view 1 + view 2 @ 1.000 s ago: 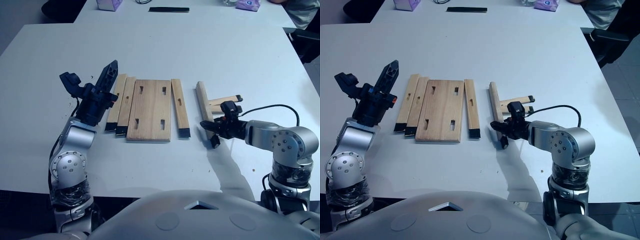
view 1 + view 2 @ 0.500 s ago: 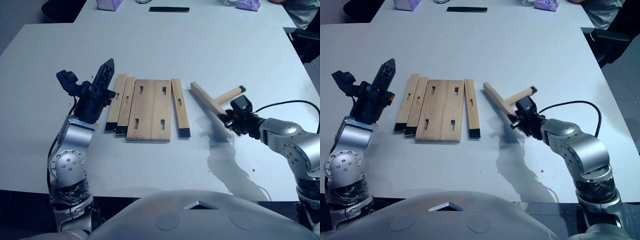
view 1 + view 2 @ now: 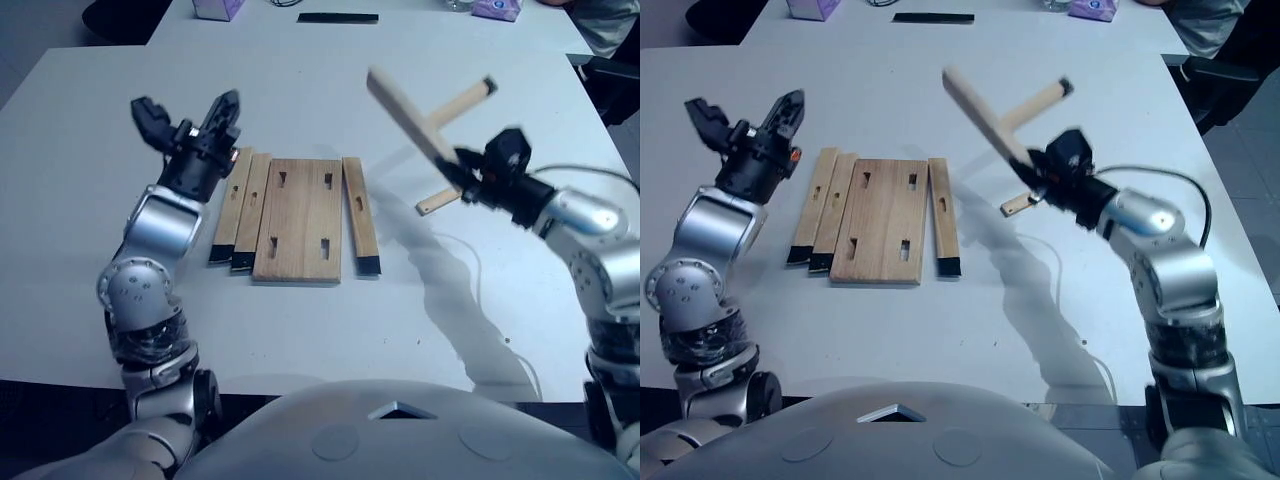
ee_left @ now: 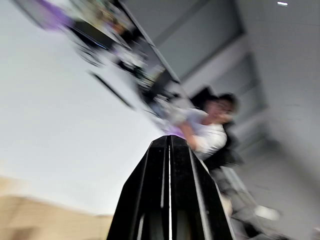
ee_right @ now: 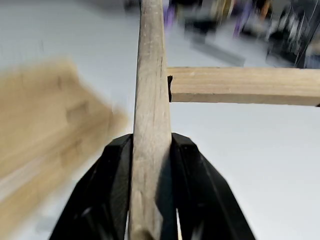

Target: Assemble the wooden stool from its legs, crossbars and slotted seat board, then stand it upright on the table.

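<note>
My right gripper (image 3: 468, 180) is shut on a wooden leg (image 3: 410, 118) held tilted in the air over the table's right half. A crossbar (image 3: 458, 103) sticks out of that leg near its middle. In the right wrist view the leg (image 5: 150, 90) runs between the two black fingers (image 5: 117, 170), with the crossbar (image 5: 240, 85) off to one side. Another short crossbar (image 3: 436, 200) lies on the table below. The slotted seat board (image 3: 298, 220) lies flat, with two legs (image 3: 242, 208) along its left side and one leg (image 3: 360, 214) along its right. My left gripper (image 3: 222, 110) is shut and empty, raised beyond the left legs.
A black cable (image 3: 470, 275) loops above the white table (image 3: 300, 110) near my right arm. On a second table behind lie a black strip (image 3: 337, 18) and purple packets (image 3: 218, 8).
My right gripper has lifted the leg with its crossbar off the table, up and away from me; one crossbar stayed on the table. My left gripper has moved farther out, over the table.
</note>
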### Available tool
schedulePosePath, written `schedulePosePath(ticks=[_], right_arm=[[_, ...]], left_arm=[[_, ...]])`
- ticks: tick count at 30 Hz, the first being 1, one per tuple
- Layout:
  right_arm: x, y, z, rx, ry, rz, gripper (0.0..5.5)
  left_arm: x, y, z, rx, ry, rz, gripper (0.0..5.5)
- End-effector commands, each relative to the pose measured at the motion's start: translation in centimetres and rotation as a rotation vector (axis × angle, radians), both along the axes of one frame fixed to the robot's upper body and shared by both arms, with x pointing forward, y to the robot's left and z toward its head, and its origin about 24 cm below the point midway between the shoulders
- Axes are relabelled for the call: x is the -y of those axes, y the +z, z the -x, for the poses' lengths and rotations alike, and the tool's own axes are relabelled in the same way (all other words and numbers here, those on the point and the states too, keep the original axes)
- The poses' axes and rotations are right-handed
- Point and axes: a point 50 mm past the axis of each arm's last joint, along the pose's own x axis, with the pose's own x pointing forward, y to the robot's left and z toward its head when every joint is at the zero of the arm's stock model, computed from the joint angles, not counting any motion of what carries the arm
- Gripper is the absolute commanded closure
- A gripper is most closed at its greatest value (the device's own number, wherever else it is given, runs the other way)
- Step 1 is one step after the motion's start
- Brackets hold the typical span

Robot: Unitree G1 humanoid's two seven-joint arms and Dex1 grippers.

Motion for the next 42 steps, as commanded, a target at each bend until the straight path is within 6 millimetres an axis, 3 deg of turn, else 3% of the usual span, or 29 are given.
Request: schedulePosePath(ticks=[1, 8, 14, 18, 25, 36, 42], right_arm=[[-0.6, 3.4, -1.9, 0.088, 0.129, -0.16, 4.45], [-2.1, 6.4, -1.9, 0.183, 0.256, -0.255, 4.45], [-3.1, 6.9, -1.7, 0.207, 0.315, -0.23, 4.45], [-3.5, 7.0, -1.4, 0.226, 0.324, -0.214, 4.45], [-3.7, 6.5, -1.7, 0.276, 0.297, -0.14, 4.45], [-4.0, 4.1, -1.6, 0.255, 0.289, -0.105, 4.45], [-4.1, 4.1, -1.2, 0.262, 0.302, -0.107, 4.45]], left_arm=[[1.7, 1.7, -0.6, 0.021, -0.181, 0.182, 4.9], [3.6, 4.8, -1.2, 0.094, -0.381, 0.374, 3.87], [4.0, 5.3, -1.3, 0.096, -0.408, 0.361, 2.9], [4.2, 4.9, -1.8, 0.055, -0.373, 0.255, 2.2], [4.6, 4.6, -3.0, 0.002, -0.289, 0.069, 2.15], [5.1, 6.2, -2.5, 0.05, -0.393, 0.162, 2.15], [4.9, 5.6, -3.3, -0.014, -0.372, 0.102, 2.15]])
